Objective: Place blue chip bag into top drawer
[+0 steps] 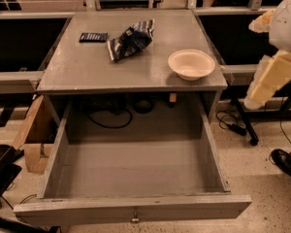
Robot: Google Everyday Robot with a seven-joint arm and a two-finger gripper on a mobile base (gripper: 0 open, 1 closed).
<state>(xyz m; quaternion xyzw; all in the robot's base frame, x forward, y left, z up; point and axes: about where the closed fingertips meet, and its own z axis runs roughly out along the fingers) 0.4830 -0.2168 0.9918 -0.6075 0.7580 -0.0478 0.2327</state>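
The blue chip bag point(130, 39), crumpled dark navy foil with white lettering, lies on the grey table top point(102, 69) at the back, left of centre. The top drawer point(131, 210) is pulled wide open below the table, with a black cable and a few small things at its back and its small knob at the front centre. My gripper point(271, 74) is at the right edge of the view, beside the table's right side, well apart from the bag and holding nothing that I can see.
A white bowl point(191, 64) sits on the table's right front. A small flat dark packet point(93, 36) lies at the back left. A cardboard box point(34, 135) stands on the floor at left. Cables and a shoe point(287, 163) are on the floor at right.
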